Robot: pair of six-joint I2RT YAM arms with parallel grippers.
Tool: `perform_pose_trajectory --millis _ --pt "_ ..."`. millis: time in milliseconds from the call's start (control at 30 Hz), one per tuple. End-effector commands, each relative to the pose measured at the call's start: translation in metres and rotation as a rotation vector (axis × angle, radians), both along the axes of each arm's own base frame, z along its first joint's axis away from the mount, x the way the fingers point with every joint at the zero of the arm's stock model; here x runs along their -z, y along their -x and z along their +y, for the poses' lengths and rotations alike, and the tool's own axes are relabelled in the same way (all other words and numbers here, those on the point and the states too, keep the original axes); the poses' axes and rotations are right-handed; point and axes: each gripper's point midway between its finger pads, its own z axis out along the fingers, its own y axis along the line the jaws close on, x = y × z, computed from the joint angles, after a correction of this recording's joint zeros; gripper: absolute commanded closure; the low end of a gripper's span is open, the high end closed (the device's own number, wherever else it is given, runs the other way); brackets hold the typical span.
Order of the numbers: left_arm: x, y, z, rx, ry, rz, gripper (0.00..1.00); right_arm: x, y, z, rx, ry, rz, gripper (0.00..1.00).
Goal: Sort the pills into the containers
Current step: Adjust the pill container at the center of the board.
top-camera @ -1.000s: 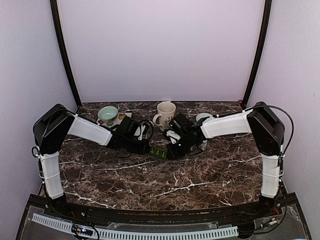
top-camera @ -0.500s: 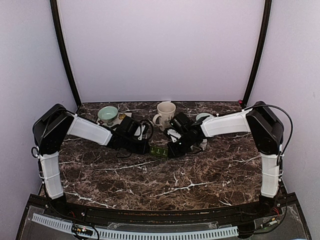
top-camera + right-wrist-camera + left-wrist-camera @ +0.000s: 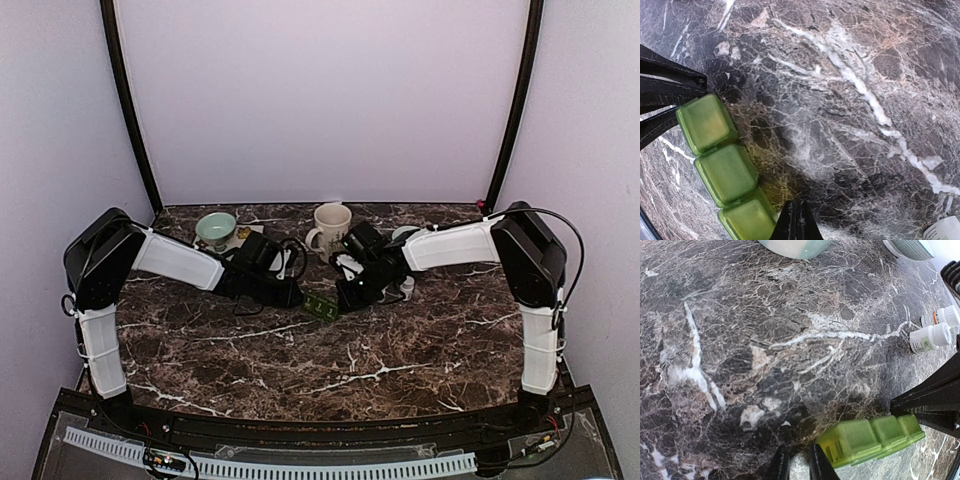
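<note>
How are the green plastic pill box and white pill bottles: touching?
Apart: left wrist view shows marble tabletop between pill box and bottles.

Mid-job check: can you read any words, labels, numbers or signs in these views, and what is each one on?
No text is legible in any view.
Nearer pill bottle: printed label with a green mark, too small and blurred to read.
Farther pill bottle: label with an orange band, too blurred to read.
Green pill organizer: pale marks in the top view, too small to read.
Mug: dark print on its side, too small to tell whether it is lettering.
</note>
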Motion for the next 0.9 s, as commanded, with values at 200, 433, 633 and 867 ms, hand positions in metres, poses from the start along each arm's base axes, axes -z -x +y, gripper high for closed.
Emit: perform_pose_trajectory --millis 200,433,633,867 --pt "-0.029 -0.003 -0.001 -0.010 0.022 -0.048 0.84 -0.010 -0.012 -0.003 0.015 -0.001 -0.044 1.00" --pt "-0.028 -0.001 -0.002 -0.005 0.026 -0.045 0.84 -0.020 -0.022 -0.017 0.059 0.028 -0.093 1.00" --pt "-0.029 -0.002 -0.003 -0.001 0.034 -0.051 0.84 -0.027 -0.027 -0.023 0.076 0.049 -0.118 1.00" --pt "-0.027 -0.005 -0.004 0.006 0.026 -0.061 0.84 -0.034 -0.022 -0.026 0.074 0.049 -0.111 1.00"
